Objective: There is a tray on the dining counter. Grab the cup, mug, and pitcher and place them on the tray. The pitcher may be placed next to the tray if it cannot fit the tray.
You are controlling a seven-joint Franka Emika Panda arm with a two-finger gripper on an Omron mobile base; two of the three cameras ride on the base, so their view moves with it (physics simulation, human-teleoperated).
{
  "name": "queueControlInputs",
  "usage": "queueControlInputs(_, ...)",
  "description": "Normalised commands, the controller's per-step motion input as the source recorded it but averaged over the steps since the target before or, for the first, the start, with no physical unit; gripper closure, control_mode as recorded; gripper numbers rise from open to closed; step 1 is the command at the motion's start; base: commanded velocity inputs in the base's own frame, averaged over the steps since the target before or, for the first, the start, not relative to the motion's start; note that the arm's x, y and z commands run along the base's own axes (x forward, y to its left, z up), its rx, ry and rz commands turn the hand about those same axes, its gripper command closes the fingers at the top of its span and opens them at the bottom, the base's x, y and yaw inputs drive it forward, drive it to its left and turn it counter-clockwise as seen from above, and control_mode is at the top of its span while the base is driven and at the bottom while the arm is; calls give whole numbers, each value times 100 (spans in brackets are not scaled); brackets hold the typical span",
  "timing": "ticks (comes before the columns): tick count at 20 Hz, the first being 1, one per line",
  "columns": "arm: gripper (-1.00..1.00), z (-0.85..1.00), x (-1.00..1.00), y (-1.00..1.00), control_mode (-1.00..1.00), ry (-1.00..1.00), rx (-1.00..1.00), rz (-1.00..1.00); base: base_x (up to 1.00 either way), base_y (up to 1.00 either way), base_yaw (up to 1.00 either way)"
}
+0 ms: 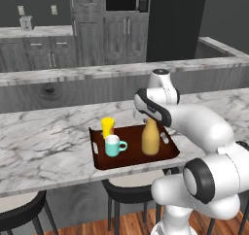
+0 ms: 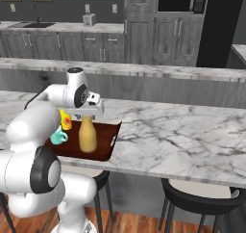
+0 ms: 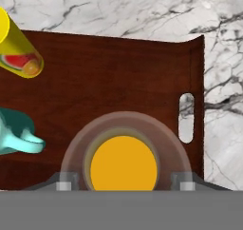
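**All three vessels on the tray; hand open above the pitcher**

Tray (image 1: pixel 133 160) sits on the dining surface (image 1: pixel 44 146), near its front edge, above the dark stools (image 1: pixel 129 190). It holds three vessels, all upright.

Pitcher (image 1: pixel 151 138): toward the tray's right end, close to the white cut-out handle (image 3: pixel 186 117). Seen from above in the hand view, its mouth shows a flat orange-yellow disc; cannot tell whether that is contents or the inside of the vessel.

Mug (image 1: pixel 113 145): left half of the tray, front, loop handle pointing toward the pitcher. White inside; nothing visible in it.

Cup (image 1: pixel 107 127): just behind the mug, near the tray's back rim, red mark on its side. Its inside is not readable.

Cup and mug stand close together; pitcher stands apart from both.

Hand (image 2: pixel 87 115): directly over the pitcher's neck, released, fingers (image 3: pixel 66 182) spread to either side of the mouth, not gripping it.

Beyond: a second marble ledge (image 1: pixel 97 73), then dark cabinets with a toaster (image 2: pixel 88 19).
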Motion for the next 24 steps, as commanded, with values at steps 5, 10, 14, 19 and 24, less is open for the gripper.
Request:
queueControlInputs(5, -100, 0, 0, 0, -100, 0, 0, 0, 0, 0, 0)
queueControlInputs(10, -100, 0, 0, 0, -100, 0, 0, 0, 0, 0, 0)
queueControlInputs(14, -100, 0, 0, 0, -100, 0, 0, 0, 0, 0, 0)
queueControlInputs(19, -100, 0, 0, 0, -100, 0, 0, 0, 0, 0, 0)
queueControlInputs(24, -100, 10, 0, 0, -100, 0, 0, 0, 0, 0, 0)
